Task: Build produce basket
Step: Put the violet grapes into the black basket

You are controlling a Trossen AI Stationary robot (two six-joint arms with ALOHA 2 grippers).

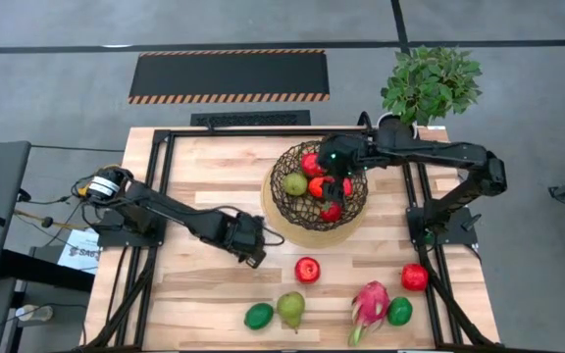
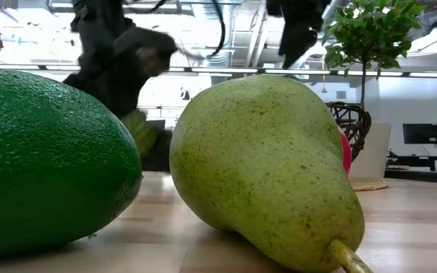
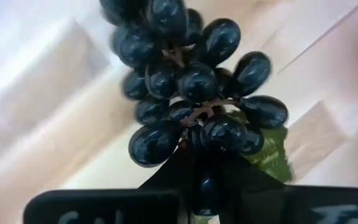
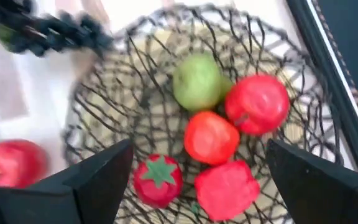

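Observation:
The basket [image 1: 317,199], a dark wire bowl on a tan disc, stands at the table's middle far side. It holds red apples [image 4: 258,102], a green fruit [image 4: 196,81] and other red fruit. My right gripper [image 4: 197,180] hangs open just above them, over the bowl [image 1: 333,181]. My left gripper [image 1: 253,243] is left of the basket, shut on the dark grape bunch [image 3: 191,81]. Resting on the near part of the table are two red apples [image 1: 307,269], two limes [image 1: 258,316], a pear [image 1: 291,308] and the pink dragon fruit [image 1: 369,302]. My left gripper pinches the grape bunch at its stem end [image 3: 207,134], where a green leaf [image 3: 269,155] sits; a grape lies between the two fingers. The bunch sticks out forward past the fingertips. Whether any of it touches the table I cannot tell.
A potted plant [image 1: 430,86] stands at the far right corner behind the basket. A black frame [image 1: 165,176] runs along the table's left, far and right sides. In the low view the near lime [image 2: 44,159] and the pear [image 2: 264,174] fill the foreground.

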